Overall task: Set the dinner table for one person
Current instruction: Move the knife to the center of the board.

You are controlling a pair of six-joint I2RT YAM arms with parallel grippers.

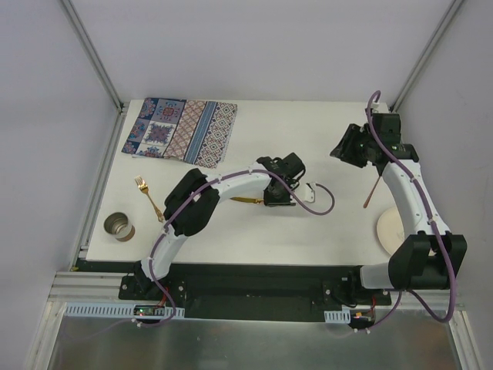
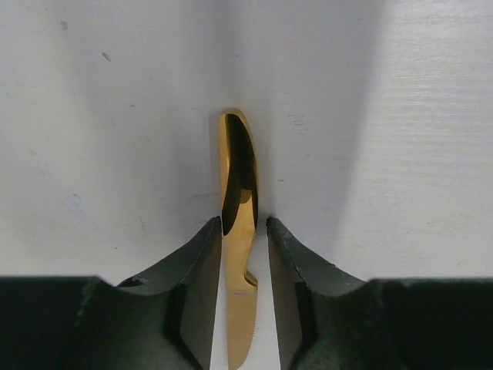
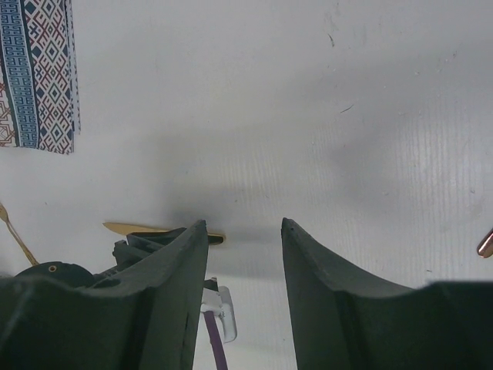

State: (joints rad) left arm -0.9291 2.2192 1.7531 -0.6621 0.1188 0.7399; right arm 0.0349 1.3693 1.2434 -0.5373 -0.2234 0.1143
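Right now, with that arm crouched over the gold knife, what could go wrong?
The left arm's jaws stand close on either side of the knife; lifting away crookedly could drag it. The knife lies on the bare table, apart from the placemat and fork, so the setting may end up scattered. The plate sits near the table's right edge, partly under the right arm, which could nudge it off.

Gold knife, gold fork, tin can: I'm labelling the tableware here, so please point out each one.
gold knife (image 2: 237,193), left wrist view, near its rounded end
gold fork (image 1: 150,200), top external view, middle of its handle
tin can (image 1: 119,227), top external view, its open top
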